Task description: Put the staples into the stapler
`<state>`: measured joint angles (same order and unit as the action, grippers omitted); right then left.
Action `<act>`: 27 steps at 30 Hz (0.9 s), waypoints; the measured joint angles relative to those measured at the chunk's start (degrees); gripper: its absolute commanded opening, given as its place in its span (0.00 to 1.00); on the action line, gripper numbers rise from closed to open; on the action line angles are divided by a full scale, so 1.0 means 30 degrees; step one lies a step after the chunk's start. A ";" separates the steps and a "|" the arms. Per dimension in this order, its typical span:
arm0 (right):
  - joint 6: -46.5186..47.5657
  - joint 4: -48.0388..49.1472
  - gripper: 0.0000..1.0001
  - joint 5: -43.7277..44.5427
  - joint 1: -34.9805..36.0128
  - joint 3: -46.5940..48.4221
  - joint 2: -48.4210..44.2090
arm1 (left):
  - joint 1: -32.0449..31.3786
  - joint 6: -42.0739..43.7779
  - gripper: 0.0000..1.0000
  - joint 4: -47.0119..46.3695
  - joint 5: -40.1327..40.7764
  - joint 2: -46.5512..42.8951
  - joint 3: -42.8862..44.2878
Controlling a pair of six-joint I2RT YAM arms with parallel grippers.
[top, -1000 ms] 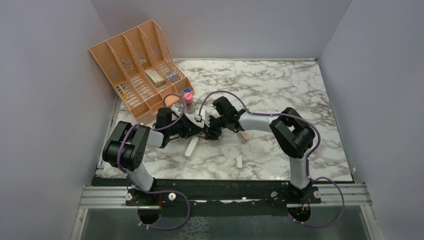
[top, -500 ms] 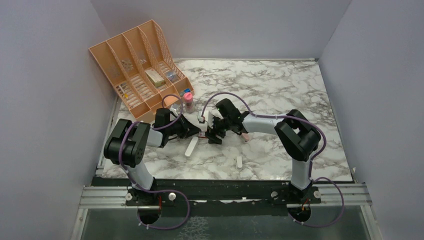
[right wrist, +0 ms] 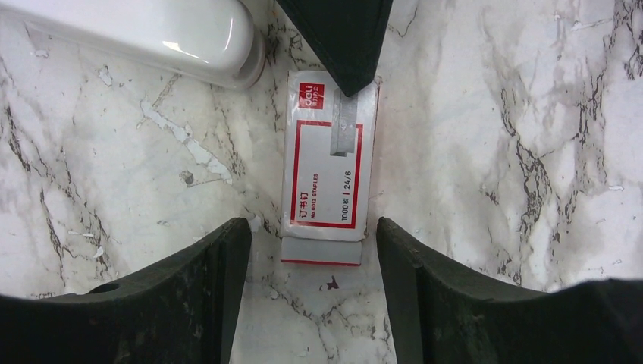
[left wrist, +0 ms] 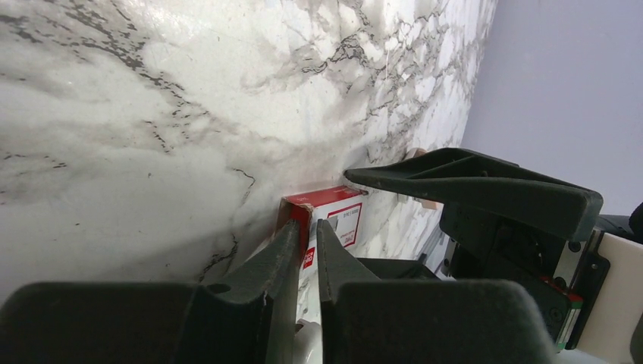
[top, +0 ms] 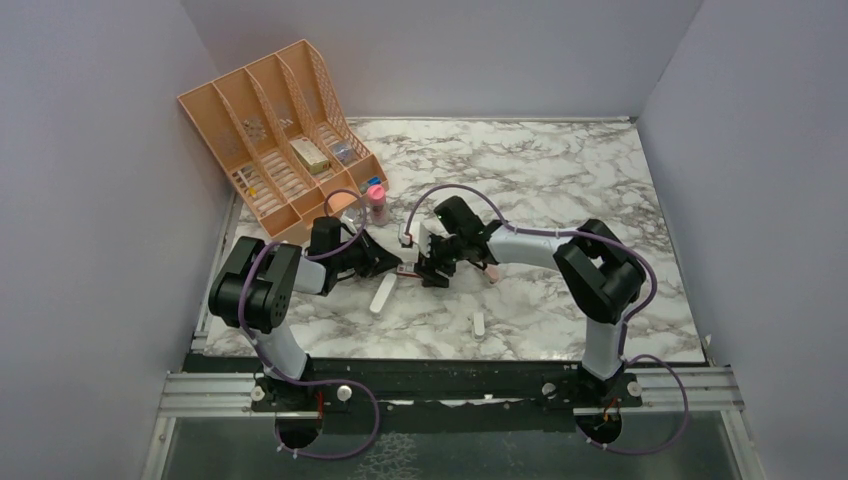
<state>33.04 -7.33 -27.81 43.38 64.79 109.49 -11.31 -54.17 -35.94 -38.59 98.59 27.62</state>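
Left gripper (left wrist: pixel 305 226): fingers nearly together, resting on top of the left end of the staple box (right wrist: pixel 330 167). White stapler (right wrist: pixel 152 30) lies flat on the tabletop (top: pixel 560 180), just near-left of the box, small gap. Box lies flat, left of centre, with a grey strip (right wrist: pixel 345 125) on its lid at the left end. Right gripper (right wrist: pixel 312 227): fingers apart, straddling the box's right end, not touching it.
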 measured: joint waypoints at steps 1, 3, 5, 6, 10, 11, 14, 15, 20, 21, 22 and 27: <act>0.0015 -0.0087 0.66 0.0029 -0.0051 0.0000 -0.0015 | 0.0000 0.0000 0.10 0.0000 0.0000 0.0000 -0.0007; 0.0029 -0.0168 0.62 0.0058 -0.0109 0.0000 -0.0044 | 0.0000 0.0007 0.09 0.0000 0.0000 0.0000 0.0000; 0.0036 -0.0255 0.54 0.0102 -0.0168 0.0000 -0.0066 | 0.0000 0.0029 0.06 0.0000 0.0000 0.0000 0.0000; 0.0080 -0.0299 0.52 0.0102 -0.0197 0.0000 -0.0073 | 0.0000 0.0036 0.04 0.0000 0.0000 0.0000 0.0000; 0.0211 -0.0590 0.50 0.0109 -0.0248 0.0000 -0.0146 | 0.0000 0.0080 0.00 0.0000 0.0000 0.0000 0.0000; 0.0233 -0.0627 0.49 0.0109 -0.0248 0.0000 -0.0160 | 0.0000 0.0080 0.00 0.0000 0.0000 0.0000 0.0000; 0.0364 -0.0750 0.49 0.0175 -0.0248 0.0000 -0.0211 | 0.0029 0.0131 0.00 0.0000 -0.0007 0.0000 0.0000; 0.0386 -0.0801 0.49 0.0189 -0.0248 0.0000 -0.0226 | 0.0036 0.0131 0.00 0.0000 -0.0007 0.0000 0.0000; 0.0525 -0.1035 0.45 0.0328 -0.0248 0.0000 -0.0291 | 0.0160 0.0153 0.00 0.0000 -0.0051 0.0000 0.0000; 0.0532 -0.1042 0.43 0.0379 -0.0248 0.0000 -0.0291 | 0.0233 0.0160 0.00 0.0000 -0.0066 0.0000 0.0000; 0.0561 -0.1078 0.41 0.0408 -0.0248 0.0000 -0.0291 | 0.0291 0.0182 0.00 0.0000 -0.0073 0.0000 0.0000; 0.0670 -0.1129 0.40 0.0561 -0.0248 0.0000 -0.0321 | 0.0729 0.0444 0.00 0.0175 -0.0124 -0.0189 0.0000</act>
<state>35.05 -10.72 -26.13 42.63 64.79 108.53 -9.13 -52.84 -35.42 -38.96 98.02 27.62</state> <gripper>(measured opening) 0.419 0.003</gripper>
